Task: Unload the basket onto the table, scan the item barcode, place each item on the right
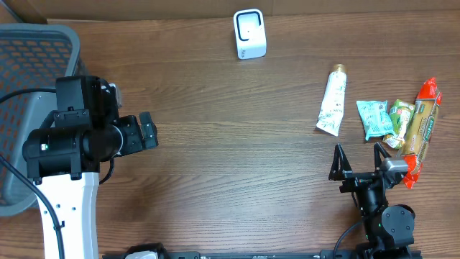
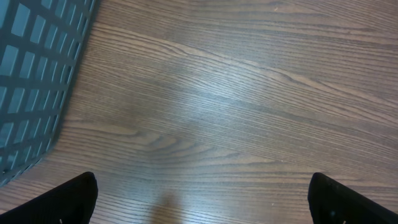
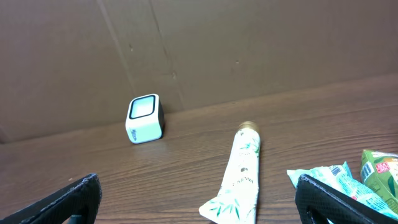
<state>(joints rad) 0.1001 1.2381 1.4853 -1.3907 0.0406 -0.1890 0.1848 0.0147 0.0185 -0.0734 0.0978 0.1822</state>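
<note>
Your basket (image 1: pixel 36 30) waits at the left edge, likely for scanned goods; beside it the left gripper (image 1: pixel 149 131) gapes empty. The scanner (image 1: pixel 249 34) faces bare table, so there's room to move. The tube (image 1: pixel 332 101) and snack packets (image 1: pixel 374 119) lie just ahead of the right gripper (image 1: pixel 358 158), which is spread wide and holds nothing.

Wooden table (image 1: pixel 237 144) holds scanner (image 1: pixel 249 34), tube (image 1: pixel 333 101), 3 snack packets (image 1: pixel 374 119), grey basket (image 1: pixel 29 57).
</note>
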